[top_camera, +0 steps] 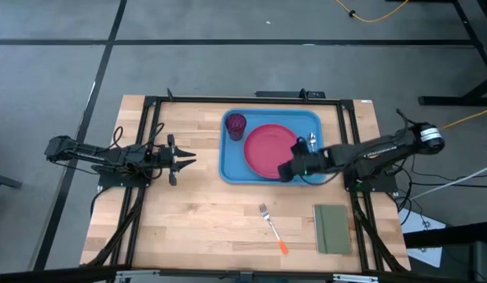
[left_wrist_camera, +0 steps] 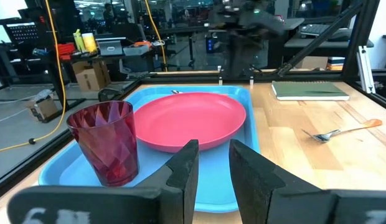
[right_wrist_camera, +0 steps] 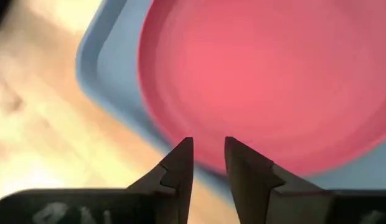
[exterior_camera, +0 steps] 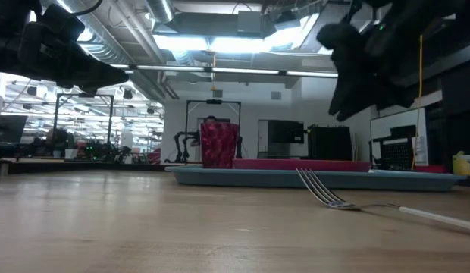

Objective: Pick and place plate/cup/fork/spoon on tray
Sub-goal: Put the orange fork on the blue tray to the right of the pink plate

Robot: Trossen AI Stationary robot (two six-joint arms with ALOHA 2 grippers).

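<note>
The blue tray lies at the table's far middle. On it rest the pink-red plate and, upright in its far left corner, the magenta cup. The fork lies flat on the table near of the tray, tines toward the tray. A small silver piece shows on the tray by the plate's right rim; my right arm hides the rest. My right gripper hovers over the plate's near right rim, slightly open and empty. My left gripper waits left of the tray, slightly open and empty.
An olive-green pad lies at the near right, beside the fork's orange handle end. Black frame rails run along the table's left, right and far sides. Bare wood lies near of the tray on the left.
</note>
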